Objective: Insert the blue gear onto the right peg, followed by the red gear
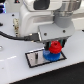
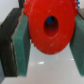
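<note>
The blue gear lies flat on the grey plate at its end toward the exterior view's right. Directly above it is the red gear, with my gripper shut on it. I cannot tell whether the red gear touches the blue one. In the wrist view the red gear fills the middle between the teal finger pads, and blue shows through its centre hole. The right peg is hidden under the gears.
The black-bordered plate rests on a white table. A black cable runs from the exterior view's left to the hand. White robot parts stand behind the plate.
</note>
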